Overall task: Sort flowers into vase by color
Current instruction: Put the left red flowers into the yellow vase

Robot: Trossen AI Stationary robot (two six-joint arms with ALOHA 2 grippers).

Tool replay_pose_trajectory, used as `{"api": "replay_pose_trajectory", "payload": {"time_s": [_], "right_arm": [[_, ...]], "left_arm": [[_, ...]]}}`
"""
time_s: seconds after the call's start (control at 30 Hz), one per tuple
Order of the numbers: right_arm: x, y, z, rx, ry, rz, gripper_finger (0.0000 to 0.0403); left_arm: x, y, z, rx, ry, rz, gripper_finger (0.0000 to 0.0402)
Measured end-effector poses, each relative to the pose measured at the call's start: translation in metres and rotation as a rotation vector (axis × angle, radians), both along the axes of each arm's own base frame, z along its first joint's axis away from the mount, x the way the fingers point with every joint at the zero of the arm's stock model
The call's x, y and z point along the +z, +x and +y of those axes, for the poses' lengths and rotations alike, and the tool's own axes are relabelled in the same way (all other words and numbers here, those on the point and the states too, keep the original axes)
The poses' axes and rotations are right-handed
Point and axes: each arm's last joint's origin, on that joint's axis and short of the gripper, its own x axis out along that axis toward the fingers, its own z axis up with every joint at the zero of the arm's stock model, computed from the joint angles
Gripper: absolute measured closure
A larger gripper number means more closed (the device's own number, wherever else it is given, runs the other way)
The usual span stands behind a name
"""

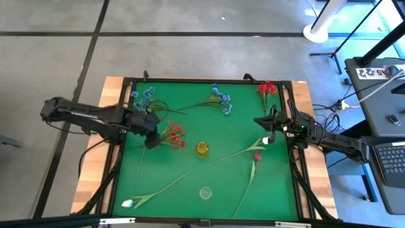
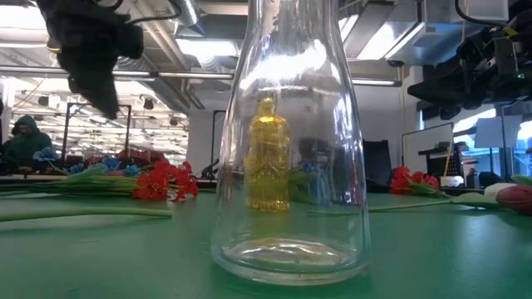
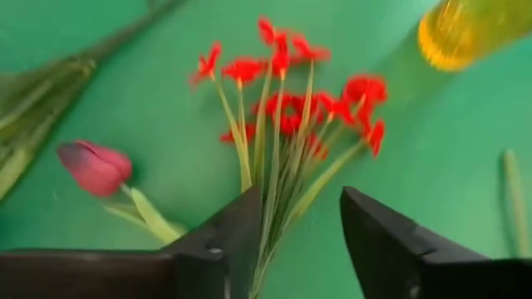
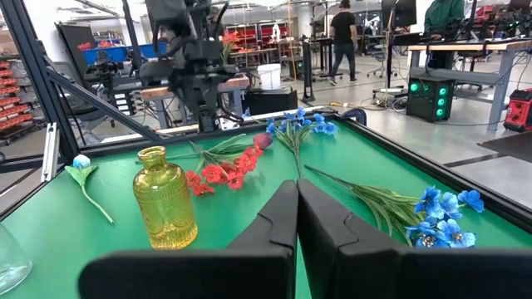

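**Left gripper over red spray, jaws apart**

Near to far, clock directions on the high view with the yellow vase as centre.

Nearest the front edge, at 6 o'clock, stands the clear vase [image 1: 205, 192], upright and empty. At 7 to 8 o'clock lies a white bud [image 1: 128, 203] on a long stem; at 4 to 5 o'clock a pink bud [image 1: 257, 156], with another pale bud [image 1: 264, 142] beside it at 3 o'clock.

The yellow vase [image 1: 202, 149] stands mid-mat, also empty. No flower is in a vase yet, so sorting looks barely begun.

At 9 o'clock, the red spray [image 3: 287, 100] lies flat, blossoms toward the yellow vase. The left gripper [image 3: 299, 237] hangs well above its stems, jaws released but not yet around them, holding nothing. Judgement: it is lined up on the stems, not the blossoms, so the spray can be lifted and dropped stem-first.

The right gripper [image 4: 296, 218] waits at 3 o'clock near the mat edge, jaws clenched, empty.

Farthest back: one blue spray [image 1: 144, 98] at 10 o'clock, another blue spray [image 1: 221, 99] at 12, a second red spray [image 1: 266, 88] at 1 to 2 o'clock.
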Motion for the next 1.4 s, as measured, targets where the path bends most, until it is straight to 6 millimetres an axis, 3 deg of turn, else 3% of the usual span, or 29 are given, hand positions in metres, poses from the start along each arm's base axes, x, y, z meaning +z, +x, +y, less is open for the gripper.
{"api": "replay_pose_trajectory", "payload": {"time_s": [0.17,0.5,1.23,1.4], "right_arm": [[0.000,0.000,0.000,0.000,0.000,0.000,0.0393],[0.000,0.000,0.000,0.000,0.000,0.000,0.0393],[0.000,0.000,0.000,0.000,0.000,0.000,0.0393],[0.000,0.000,0.000,0.000,0.000,0.000,0.0393]], "left_arm": [[-0.018,0.007,-0.006,-0.028,0.023,0.159,0.0198],[-0.054,0.024,-0.008,-0.032,-0.035,0.424,0.0193],[-0.100,0.049,0.005,-0.044,-0.144,0.578,0.0193],[-0.102,0.049,0.008,-0.040,-0.181,0.587,0.0213]]}}
